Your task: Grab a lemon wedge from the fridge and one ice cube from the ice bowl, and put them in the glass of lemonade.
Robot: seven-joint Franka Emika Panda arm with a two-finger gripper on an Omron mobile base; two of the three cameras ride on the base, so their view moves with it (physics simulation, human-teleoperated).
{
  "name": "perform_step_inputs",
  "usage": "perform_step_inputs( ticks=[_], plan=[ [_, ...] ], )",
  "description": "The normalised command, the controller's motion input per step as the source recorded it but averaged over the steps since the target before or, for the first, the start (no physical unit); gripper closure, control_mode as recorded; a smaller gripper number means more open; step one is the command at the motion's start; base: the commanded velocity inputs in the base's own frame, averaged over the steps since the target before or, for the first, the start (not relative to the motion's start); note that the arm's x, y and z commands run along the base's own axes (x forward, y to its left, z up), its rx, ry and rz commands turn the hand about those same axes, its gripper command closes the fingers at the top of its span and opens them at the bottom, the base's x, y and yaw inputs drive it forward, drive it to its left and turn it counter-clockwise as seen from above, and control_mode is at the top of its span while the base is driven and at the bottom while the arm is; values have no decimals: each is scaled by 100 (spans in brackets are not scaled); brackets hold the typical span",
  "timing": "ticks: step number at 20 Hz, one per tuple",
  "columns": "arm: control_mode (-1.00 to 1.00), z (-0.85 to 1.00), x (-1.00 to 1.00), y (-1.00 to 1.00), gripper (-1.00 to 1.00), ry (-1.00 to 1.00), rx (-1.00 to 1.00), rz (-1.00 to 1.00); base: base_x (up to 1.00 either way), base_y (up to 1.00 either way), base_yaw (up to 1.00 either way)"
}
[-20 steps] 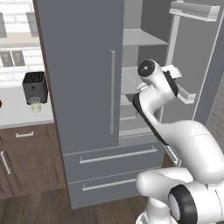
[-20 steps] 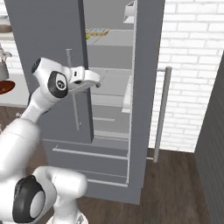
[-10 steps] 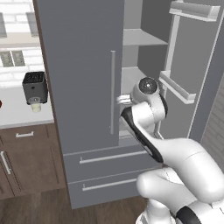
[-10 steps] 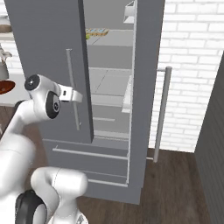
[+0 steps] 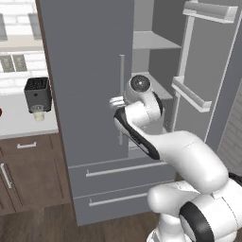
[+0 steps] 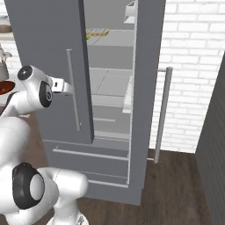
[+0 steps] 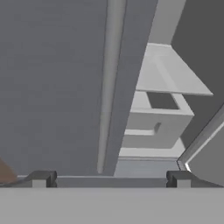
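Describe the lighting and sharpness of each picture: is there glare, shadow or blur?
Left base view: even, flat light, no glare on the fridge. Right base view: the shelves inside are softly lit, edges crisp. Hand view: coarser and slightly blurred, with the door handle smeared along its length.

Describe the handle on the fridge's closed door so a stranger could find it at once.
Start at the tall grey fridge: its right door hangs open, its left door is shut. The handle is the long vertical bar near the shut door's right edge, just beside the open claw. Unlike the horizontal drawer bars below, it stands upright.
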Motion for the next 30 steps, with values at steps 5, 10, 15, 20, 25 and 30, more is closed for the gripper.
perform_step_inputs(
  ticks=[5,10,15,20,25,30],
  plan=[
    [-100,-4,98,22,-100,4,0,1,0,0,0],
    [-100,-7,35,-19,-100,0,1,0,0,0,0],
    [-100,-12,17,-16,-100,0,5,1,0,0,0],
    [-100,-18,15,-18,-100,0,13,0,0,0,0],
    [-100,-2,35,3,-100,0,6,0,0,0,0],
    [-100,-17,53,18,-100,0,2,0,0,0,0]
  ],
)
